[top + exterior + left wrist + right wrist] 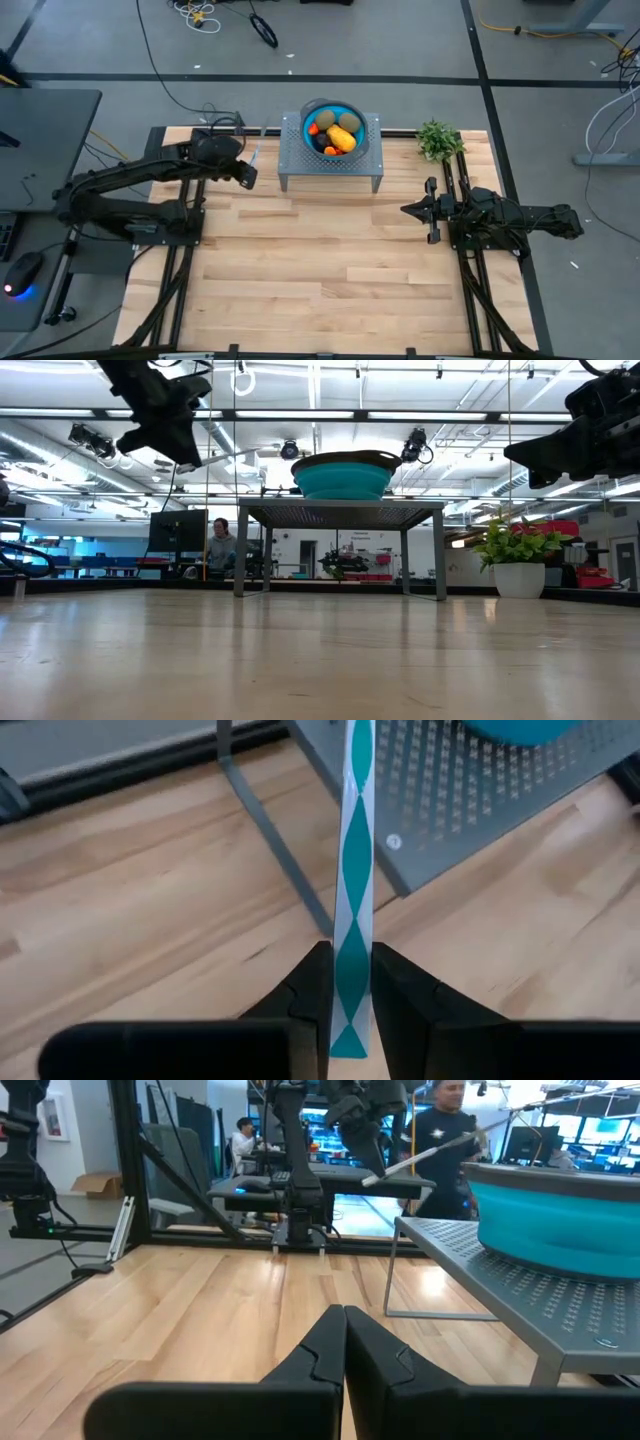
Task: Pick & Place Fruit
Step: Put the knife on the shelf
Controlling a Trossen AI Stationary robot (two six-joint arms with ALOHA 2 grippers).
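Observation:
The fruit (341, 134) lies in a teal bowl (333, 110) on a grey perforated stand (330, 160) at the table's far middle: two brown-green ovals, a yellow-orange piece and small red ones. My left gripper (350, 955), above the table just left of the stand (470, 800), is shut on a slim teal-and-white stick (356, 840). Its free end reaches toward the stand. My right gripper (345, 1320) hangs shut and empty over the table's right side (410, 210). My left gripper pinches the stick near its near end (352, 975) between its two fingers. The fingers come from the table's left, slanting down, and the stick runs out forward past the fingertips. The stick (420, 1158) is lifted clear of the table and the stand.
A small green plant in a white pot (437, 140) stands at the far right, beside the stand. The wooden table (320, 270) lies bare between the arms and toward the near edge. People (440, 1120) are in the room beyond the table.

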